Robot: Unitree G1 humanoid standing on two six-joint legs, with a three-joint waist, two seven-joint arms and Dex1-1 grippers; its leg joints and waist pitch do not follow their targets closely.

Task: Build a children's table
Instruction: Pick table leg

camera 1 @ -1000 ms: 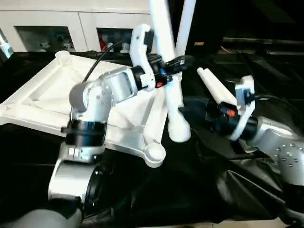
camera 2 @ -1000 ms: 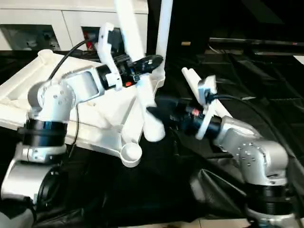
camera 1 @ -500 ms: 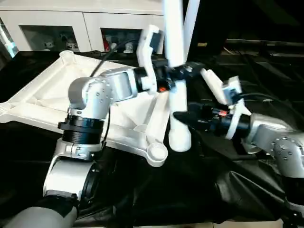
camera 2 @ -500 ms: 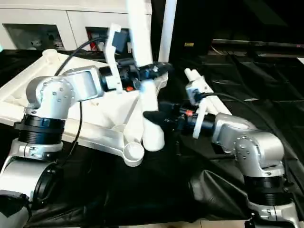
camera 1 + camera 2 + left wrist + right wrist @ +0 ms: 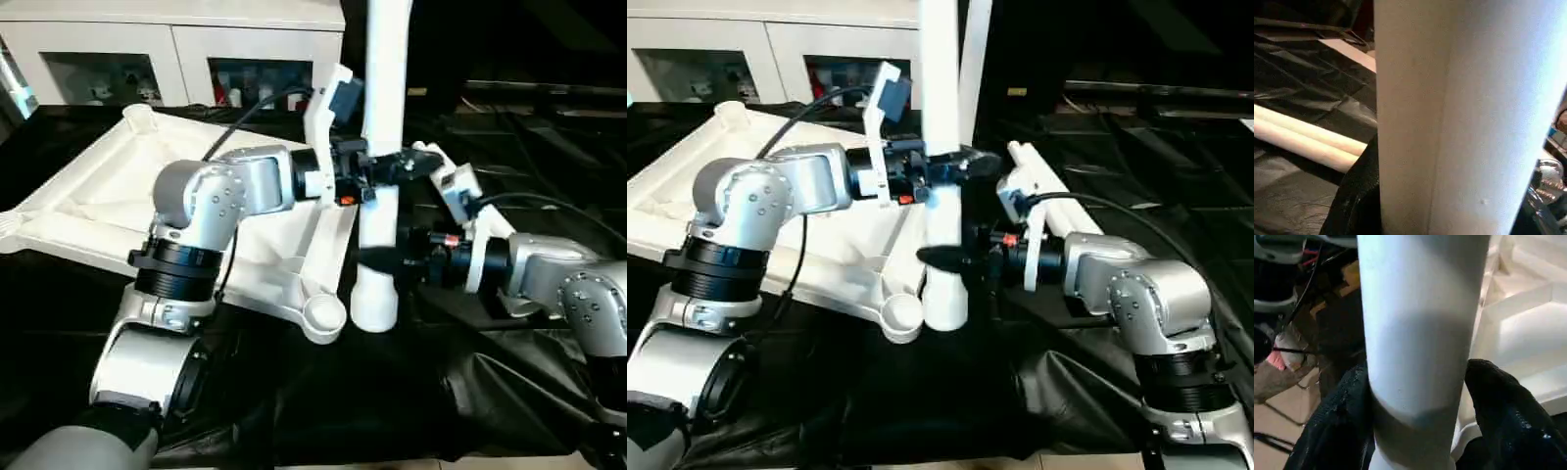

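Note:
The children's table top (image 5: 93, 211) lies upside down on the left, white and ribbed, with an open corner socket (image 5: 323, 315) nearest me. One white leg (image 5: 384, 88) stands nearly upright with its wide end (image 5: 372, 305) down, just right of that socket. My left gripper (image 5: 387, 168) is shut on the leg at mid height. Lower down, my right gripper (image 5: 382, 259) is shut on the same leg, with its black fingers (image 5: 1508, 421) pressed against both sides. A second leg (image 5: 976, 49) rises behind it at the top's far corner.
More white legs (image 5: 436, 166) lie on the black cloth (image 5: 411, 392) behind my right arm. White cabinets (image 5: 108, 59) stand along the back. The cloth is rumpled at the front right.
The held leg has swung from leaning left to nearly upright. Both grippers kept their hold, and the right one moved in closer under the left.

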